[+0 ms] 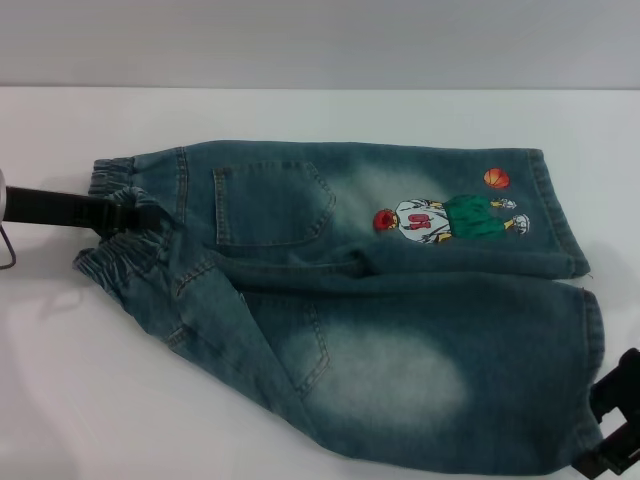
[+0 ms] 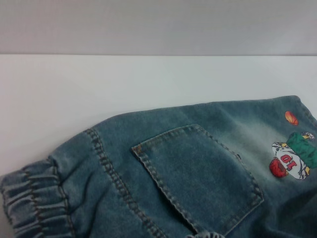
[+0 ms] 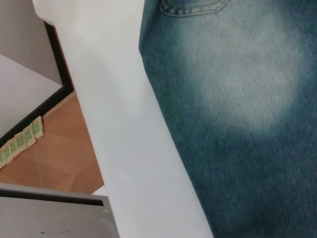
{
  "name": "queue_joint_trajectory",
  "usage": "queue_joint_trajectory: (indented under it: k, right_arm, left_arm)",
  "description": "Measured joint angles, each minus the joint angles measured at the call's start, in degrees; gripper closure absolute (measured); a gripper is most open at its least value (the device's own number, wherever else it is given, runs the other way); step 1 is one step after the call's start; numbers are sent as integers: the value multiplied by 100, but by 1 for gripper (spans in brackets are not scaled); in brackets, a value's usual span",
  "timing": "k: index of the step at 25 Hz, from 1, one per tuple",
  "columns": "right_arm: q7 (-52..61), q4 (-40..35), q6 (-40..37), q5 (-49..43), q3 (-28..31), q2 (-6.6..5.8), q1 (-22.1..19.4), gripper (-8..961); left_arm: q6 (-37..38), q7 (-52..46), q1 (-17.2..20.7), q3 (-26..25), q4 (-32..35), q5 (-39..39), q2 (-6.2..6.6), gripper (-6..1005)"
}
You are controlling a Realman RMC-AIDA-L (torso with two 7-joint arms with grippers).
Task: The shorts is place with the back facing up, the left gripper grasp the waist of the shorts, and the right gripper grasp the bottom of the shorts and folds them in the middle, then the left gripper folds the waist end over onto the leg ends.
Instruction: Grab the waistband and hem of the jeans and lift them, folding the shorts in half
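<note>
Denim shorts (image 1: 380,330) on table (image 1: 300,110), waist bunched and lifted; left gripper (image 1: 125,212) clamped on waist (image 1: 120,250); right gripper (image 1: 610,425) at leg hem, grip unclear.

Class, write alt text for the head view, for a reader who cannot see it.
Faded blue denim shorts lie back-up on a white table, elastic waist at the robot's left. The left hand sits at the waistband; the right hand is at the near leg's hem. A cartoon basketball-player patch decorates the far leg.

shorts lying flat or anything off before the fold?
Not flat. The waistband is bunched and lifted where the left gripper meets it, and the upper leg's edge overlaps the lower leg mid-shorts. The right gripper sits at the lower leg's hem corner. No damage visible.
</note>
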Motion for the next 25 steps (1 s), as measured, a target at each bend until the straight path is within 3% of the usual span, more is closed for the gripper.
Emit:
queue_joint_trajectory:
  k: [6,19,25]
  right_arm:
    - [-5,-2,51,2,-37,74,57,301]
    - [27,8,259,-41,-267,105,12,307]
    - [28,-1,359,-34,-272,138,5,534]
  left_arm:
    - [-3,-2,-18,0,1,0,0,898]
    - [-44,-4,-58,0,2,0,26,893]
    - [-43,-4,-69,-1,3,0,26,891]
